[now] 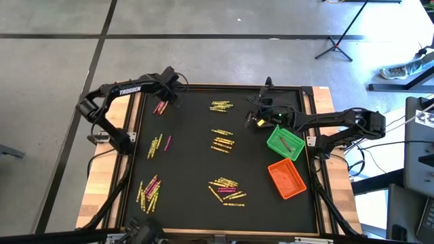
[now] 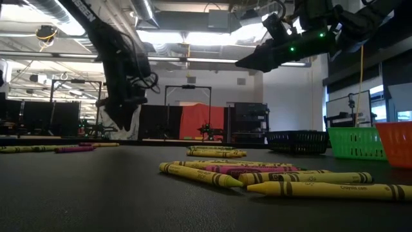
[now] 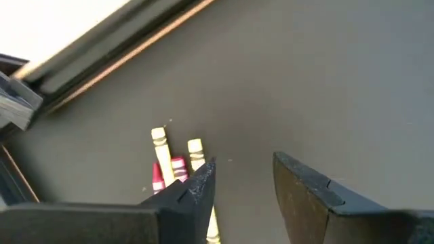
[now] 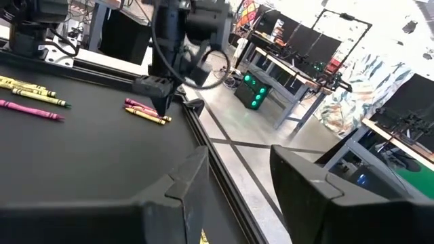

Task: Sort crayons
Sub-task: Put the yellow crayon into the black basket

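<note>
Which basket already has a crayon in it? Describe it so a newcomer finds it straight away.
Start at the black mat and go to its right edge, where three small baskets sit side by side. Take the green basket, the one in the middle. It holds a single crayon, while the orange basket beside it looks empty.

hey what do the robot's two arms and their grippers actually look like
Both are dark, jointed arms. The left arm carries white lettering along one segment. The right arm has black cables trailing beside it and small green lights near its wrist. Each ends in dark, wedge-shaped jaws with scuffed edges.
</note>
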`<state>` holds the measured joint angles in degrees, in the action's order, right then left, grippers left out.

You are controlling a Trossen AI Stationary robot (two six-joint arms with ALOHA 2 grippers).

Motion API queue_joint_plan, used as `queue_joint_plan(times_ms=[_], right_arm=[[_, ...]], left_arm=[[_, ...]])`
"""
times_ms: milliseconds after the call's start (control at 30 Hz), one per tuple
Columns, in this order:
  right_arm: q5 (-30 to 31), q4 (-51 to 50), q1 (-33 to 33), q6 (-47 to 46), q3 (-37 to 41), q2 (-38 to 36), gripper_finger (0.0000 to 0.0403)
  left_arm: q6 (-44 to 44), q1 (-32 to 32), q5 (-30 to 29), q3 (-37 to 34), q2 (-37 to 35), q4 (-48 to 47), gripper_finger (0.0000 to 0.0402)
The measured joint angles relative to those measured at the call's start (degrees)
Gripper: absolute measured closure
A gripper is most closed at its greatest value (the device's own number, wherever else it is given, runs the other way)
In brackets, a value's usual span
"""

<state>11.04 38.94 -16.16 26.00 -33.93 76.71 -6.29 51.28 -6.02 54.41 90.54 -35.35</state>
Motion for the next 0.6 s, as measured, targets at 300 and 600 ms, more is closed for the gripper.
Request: queue_joint_plan(times_ms=[300, 600], right_arm=[[-0.02, -0.02, 0.0, 0.02, 0.0, 0.0, 0.0246], [-0.04, -0.02, 0.0, 0.02, -0.01, 0.0, 0.0246]], left_arm=[[1.74, 3.38, 0.68, -0.07, 5.97, 0.79, 0.0271], [2.85, 4.66, 2.01, -0.07, 7.45, 1.99, 0.0271]])
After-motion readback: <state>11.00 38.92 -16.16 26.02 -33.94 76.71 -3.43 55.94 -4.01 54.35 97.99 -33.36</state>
